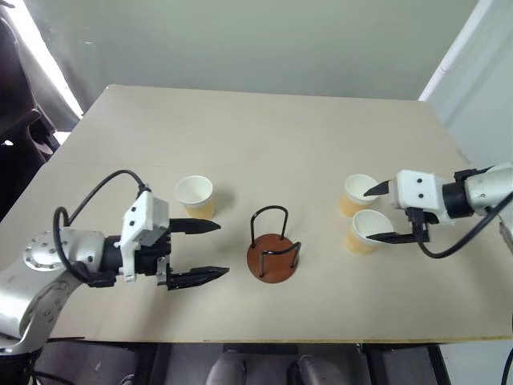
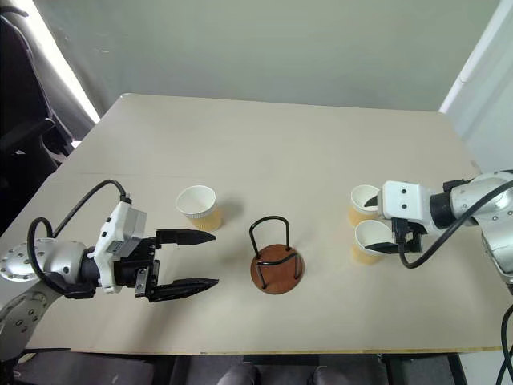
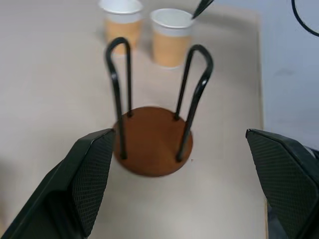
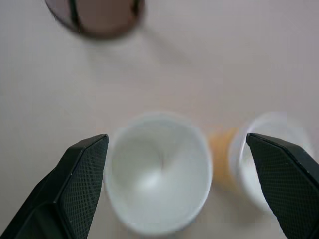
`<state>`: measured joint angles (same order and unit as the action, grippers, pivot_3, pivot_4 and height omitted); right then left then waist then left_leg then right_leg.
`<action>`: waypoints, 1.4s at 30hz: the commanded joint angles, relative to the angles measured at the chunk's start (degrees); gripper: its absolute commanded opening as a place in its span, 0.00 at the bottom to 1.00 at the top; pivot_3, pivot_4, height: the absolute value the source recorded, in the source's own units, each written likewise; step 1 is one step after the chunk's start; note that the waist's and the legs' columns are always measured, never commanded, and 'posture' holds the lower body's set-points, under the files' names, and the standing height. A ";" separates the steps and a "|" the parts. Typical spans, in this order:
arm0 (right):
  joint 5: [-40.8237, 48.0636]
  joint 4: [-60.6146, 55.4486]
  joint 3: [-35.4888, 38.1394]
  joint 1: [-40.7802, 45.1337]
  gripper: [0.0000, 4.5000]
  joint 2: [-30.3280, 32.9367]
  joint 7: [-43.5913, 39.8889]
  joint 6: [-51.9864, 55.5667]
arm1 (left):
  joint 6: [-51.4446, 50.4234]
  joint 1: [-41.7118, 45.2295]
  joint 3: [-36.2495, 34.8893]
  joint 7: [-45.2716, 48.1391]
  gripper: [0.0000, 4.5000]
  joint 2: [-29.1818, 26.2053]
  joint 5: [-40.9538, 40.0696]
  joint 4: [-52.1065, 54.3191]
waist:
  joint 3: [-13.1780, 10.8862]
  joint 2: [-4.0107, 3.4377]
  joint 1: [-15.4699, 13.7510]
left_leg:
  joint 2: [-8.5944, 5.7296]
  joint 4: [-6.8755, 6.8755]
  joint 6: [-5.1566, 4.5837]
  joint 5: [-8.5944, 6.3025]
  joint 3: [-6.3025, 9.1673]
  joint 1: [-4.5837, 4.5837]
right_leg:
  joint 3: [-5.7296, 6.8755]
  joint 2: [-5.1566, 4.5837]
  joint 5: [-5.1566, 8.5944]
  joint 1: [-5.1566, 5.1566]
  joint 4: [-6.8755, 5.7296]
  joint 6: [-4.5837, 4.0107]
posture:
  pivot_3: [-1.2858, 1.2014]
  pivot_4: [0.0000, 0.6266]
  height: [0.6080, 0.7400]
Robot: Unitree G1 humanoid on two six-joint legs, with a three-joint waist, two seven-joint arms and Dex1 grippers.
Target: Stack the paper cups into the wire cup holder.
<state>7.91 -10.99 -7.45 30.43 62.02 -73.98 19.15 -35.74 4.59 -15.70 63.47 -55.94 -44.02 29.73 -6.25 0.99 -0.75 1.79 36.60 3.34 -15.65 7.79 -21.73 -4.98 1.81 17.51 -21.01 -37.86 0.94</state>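
Right wrist view: wide-open, empty jaws over two paper cups (image 4: 158,178); left open.

Two black fingers (image 4: 79,186) are standing wide apart over two upright paper cups (image 4: 158,177) (holder base (image 4: 94,15) lying beyond)

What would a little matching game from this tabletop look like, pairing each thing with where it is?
Things:
1. wire cup holder
2. lone paper cup
3. pair of paper cups
4. left pincer

Places or states:
A. by the right pincer
B. middle of the table, empty
C. open, aimed at the holder
D. on the robot's left, upright

Pairs: 1-B, 2-D, 3-A, 4-C
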 commanded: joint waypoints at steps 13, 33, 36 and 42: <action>1.50 -5.43 1.44 -4.12 1.00 0.77 -1.36 -0.35 | 0.07 -2.42 -2.94 -1.04 1.00 -1.39 0.05 2.28 | 0.00 0.00 -0.03 | -0.01 0.11 -0.01 -0.01 -0.05 -0.03 | -0.05 0.02 0.03 0.02 0.01 0.05 | 0.52 0.24 1.00; -1.40 -3.19 -0.43 0.17 0.01 0.11 -3.96 -3.56 | -0.68 -2.64 -3.25 -3.07 1.00 -1.55 -0.03 2.87 | 0.00 0.00 -0.19 | -0.01 0.16 -0.03 -0.02 -0.05 -0.03 | -0.04 0.02 0.03 0.02 -0.03 0.05 | 0.52 0.24 1.00; 3.55 -3.46 2.89 5.23 0.01 1.06 -6.75 -2.14 | -0.50 -3.19 -3.41 -2.90 1.00 -1.56 0.12 2.75 | -0.04 -0.06 -0.12 | -0.01 0.17 -0.03 -0.02 -0.08 -0.05 | -0.04 0.02 0.03 0.01 -0.03 0.05 | 0.52 0.24 1.00; 16.37 -5.29 5.36 19.37 0.01 -2.61 -9.97 4.68 | 0.13 -2.35 -1.86 -2.62 1.00 -1.37 1.09 1.42 | -0.04 -0.07 0.27 | 0.02 0.14 -0.02 -0.01 -0.10 -0.03 | -0.09 0.11 0.03 -0.03 -0.03 0.05 | 0.52 0.24 1.00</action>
<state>19.50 -13.64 -3.06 47.91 60.84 -83.14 21.57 -36.41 1.33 -17.34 60.80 -57.06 -43.19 30.78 -6.29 0.92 -0.48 1.82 36.72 3.32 -15.65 7.70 -21.77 -5.07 1.93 17.54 -21.04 -37.88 0.99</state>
